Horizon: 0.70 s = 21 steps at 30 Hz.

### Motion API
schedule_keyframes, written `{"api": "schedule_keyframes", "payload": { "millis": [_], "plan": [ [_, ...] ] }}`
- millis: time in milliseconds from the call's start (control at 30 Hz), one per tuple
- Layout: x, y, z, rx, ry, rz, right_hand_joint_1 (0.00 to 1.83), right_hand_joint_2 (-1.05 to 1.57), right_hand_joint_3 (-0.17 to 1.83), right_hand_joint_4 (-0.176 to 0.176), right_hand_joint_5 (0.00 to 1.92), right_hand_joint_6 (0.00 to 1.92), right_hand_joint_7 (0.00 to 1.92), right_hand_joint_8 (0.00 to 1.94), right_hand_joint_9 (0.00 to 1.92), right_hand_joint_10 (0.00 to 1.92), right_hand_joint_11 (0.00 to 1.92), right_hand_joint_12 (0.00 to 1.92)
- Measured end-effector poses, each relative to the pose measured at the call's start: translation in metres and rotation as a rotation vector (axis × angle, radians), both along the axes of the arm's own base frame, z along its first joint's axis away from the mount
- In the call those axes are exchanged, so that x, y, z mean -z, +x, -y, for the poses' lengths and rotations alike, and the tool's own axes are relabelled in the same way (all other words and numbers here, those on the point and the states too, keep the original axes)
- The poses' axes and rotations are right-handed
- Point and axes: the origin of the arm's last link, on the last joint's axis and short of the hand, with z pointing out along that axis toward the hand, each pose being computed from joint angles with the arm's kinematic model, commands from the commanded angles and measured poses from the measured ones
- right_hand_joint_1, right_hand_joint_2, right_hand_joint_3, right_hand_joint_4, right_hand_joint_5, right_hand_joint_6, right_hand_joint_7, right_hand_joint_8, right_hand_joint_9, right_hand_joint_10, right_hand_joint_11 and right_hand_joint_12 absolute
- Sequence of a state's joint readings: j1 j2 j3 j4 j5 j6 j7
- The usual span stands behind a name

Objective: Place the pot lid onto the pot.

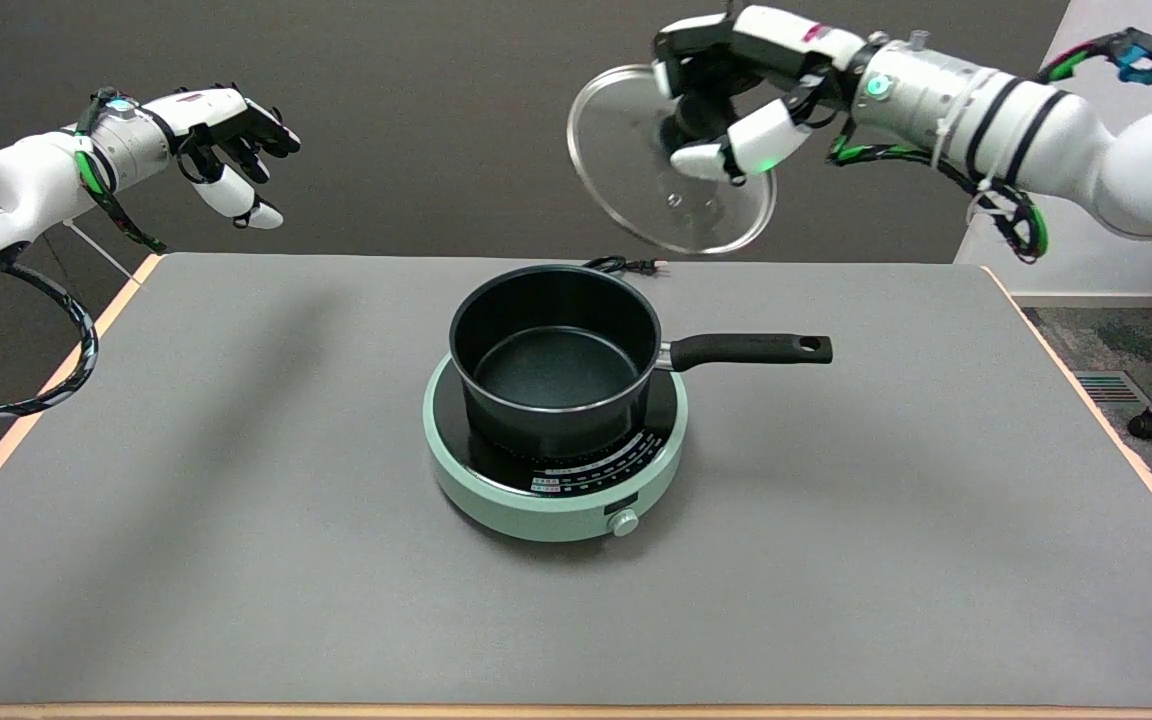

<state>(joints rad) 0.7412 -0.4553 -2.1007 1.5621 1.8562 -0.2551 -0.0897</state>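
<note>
Head view: pot lid point(636, 175) in right hand point(736, 95).

Cooktop point(496, 480) panel markings illegible.

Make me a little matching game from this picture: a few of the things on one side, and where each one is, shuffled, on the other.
Things:
1. glass lid
2. black pot
3. green cooker
4. power plug

Places:
A. flat on the grey table, under the pot
B. lying on the table's far edge
C. tilted in the air, held by the right hand
D. standing open on the cooker, handle pointing to the picture's right

Pairs: 1-C, 2-D, 3-A, 4-B
</note>
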Motion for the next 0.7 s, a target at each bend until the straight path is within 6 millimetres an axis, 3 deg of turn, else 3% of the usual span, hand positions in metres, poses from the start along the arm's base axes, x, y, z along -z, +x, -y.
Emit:
{"api": "schedule_keyframes", "payload": {
  "millis": [700],
  "plan": [
    [0.066, -0.021, 0.023, 0.142, 0.199, -0.201, 1.35, 0.78, 1.0, 0.127, 0.44, 1.85, 0.79, 1.71, 0.83, 1.92, 0.66, 1.92]
  ]
}}
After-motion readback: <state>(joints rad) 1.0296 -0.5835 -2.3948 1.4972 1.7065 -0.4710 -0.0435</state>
